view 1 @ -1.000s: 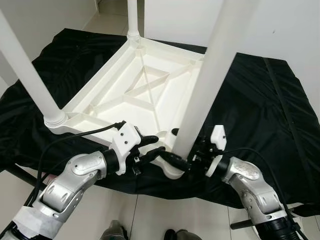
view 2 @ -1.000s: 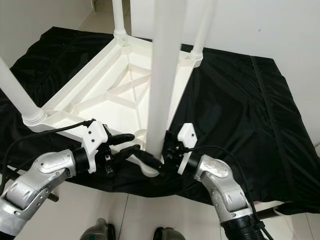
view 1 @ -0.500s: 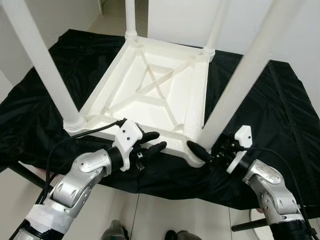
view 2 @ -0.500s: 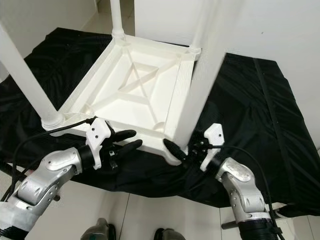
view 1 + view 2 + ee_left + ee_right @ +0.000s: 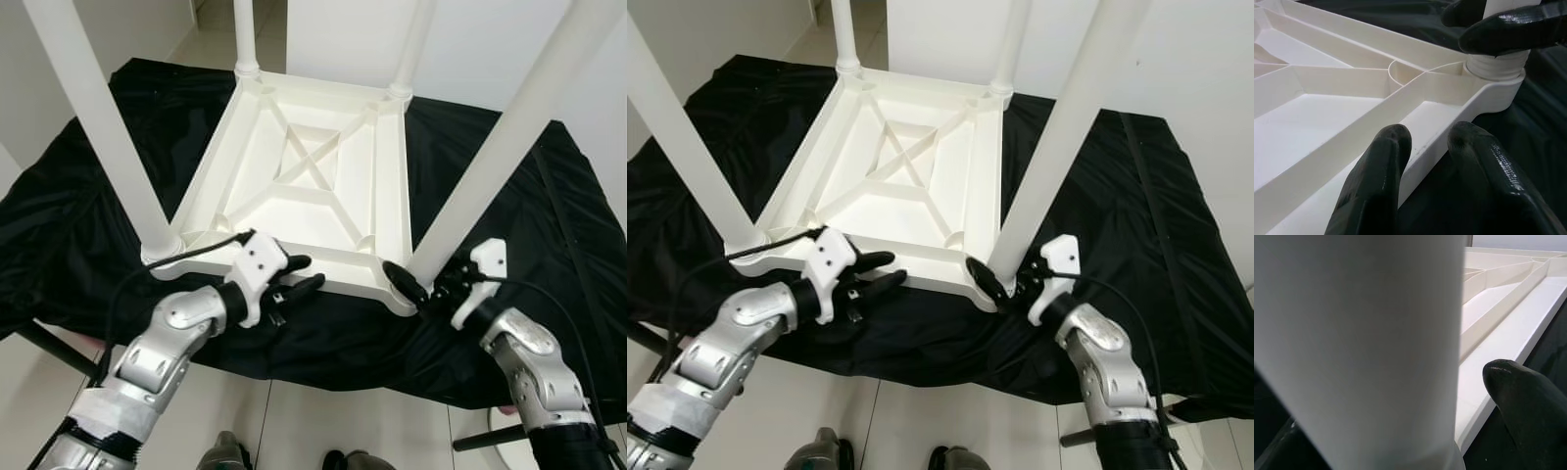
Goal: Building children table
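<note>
Table (image 5: 313, 186) first: it lies upside down on the black cloth (image 5: 509, 225), its ribbed underside facing up and all four legs standing in their corner sockets. I take that to mean the build is nearly done, with only this last leg left to seat or tighten.

I have the right gripper (image 5: 416, 290) at the table's near right corner, its fingers wrapped around the foot of the near right leg (image 5: 500, 147), one finger on the table side and the other behind the leg. In the right wrist view that leg stands directly between the fingers, so I read it as a clamp on the leg just above its threaded collar.

My left gripper (image 5: 299, 276) sits along the table's near edge, between the two near legs. In the left wrist view its fingers (image 5: 1376, 181) are spread, straddling the rim without pinching it, one inside the frame and one outside.

What matters next: the leg's long axis runs up and away from the table, across the right gripper's fingers, so any turning is around that axis. The right arm is on it; the left can only brace the frame.
</note>
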You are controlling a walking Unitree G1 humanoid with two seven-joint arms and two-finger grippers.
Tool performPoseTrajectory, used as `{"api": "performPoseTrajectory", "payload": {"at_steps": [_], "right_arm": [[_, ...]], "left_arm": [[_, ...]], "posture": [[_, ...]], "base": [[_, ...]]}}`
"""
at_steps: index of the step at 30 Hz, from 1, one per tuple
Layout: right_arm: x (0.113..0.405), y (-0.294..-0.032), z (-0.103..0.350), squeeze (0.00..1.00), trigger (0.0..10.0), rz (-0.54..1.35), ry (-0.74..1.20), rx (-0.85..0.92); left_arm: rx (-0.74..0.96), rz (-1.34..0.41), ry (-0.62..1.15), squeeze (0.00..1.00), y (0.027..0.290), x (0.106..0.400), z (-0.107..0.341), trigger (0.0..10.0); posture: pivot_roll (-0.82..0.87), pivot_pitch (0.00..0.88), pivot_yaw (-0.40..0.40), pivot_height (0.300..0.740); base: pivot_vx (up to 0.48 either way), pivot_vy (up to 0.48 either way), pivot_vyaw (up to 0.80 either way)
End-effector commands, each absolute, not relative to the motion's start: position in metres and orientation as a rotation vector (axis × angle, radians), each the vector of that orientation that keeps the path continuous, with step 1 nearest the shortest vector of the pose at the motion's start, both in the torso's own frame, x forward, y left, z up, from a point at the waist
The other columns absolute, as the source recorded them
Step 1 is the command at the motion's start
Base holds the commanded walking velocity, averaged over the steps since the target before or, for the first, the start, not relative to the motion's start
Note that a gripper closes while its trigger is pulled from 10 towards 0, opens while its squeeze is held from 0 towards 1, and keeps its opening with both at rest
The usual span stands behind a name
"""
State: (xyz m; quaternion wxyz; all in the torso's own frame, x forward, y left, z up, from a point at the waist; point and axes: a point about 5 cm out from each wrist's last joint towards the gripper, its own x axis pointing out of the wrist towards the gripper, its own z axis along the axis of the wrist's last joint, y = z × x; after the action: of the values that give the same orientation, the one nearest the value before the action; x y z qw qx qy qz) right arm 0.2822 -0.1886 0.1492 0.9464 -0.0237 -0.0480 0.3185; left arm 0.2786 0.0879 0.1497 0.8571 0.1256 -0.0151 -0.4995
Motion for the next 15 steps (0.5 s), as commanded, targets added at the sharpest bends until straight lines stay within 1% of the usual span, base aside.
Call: {"api": "performPoseTrajectory", "payload": {"at_steps": [1,6,8,15], "right_arm": [[0.284,-0.183,0.150,0.00,10.0,0.673,-0.116,-0.061],[0.286,-0.179,0.150,0.00,10.0,0.666,-0.119,-0.062],[0.286,-0.179,0.149,0.00,10.0,0.646,-0.111,-0.073],[0.288,-0.183,0.145,0.00,10.0,0.579,-0.098,-0.106]], "left_arm": [[0.277,-0.999,-0.014,0.00,0.082,0.279,0.148,10.0],[0.230,-1.036,-0.037,0.00,0.073,0.268,0.157,10.0],[0.177,-1.048,-0.050,0.00,0.066,0.261,0.162,10.0],[0.170,-1.042,-0.040,0.00,0.058,0.246,0.155,10.0]], "posture": [[0.06,0.102,-0.021,0.740],[0.06,0.093,-0.013,0.740],[0.07,0.087,-0.013,0.740],[0.08,0.073,-0.017,0.740]], "base": [[0.000,0.000,0.00],[0.000,0.000,0.00],[0.000,0.000,0.00],[0.000,0.000,0.00]]}}
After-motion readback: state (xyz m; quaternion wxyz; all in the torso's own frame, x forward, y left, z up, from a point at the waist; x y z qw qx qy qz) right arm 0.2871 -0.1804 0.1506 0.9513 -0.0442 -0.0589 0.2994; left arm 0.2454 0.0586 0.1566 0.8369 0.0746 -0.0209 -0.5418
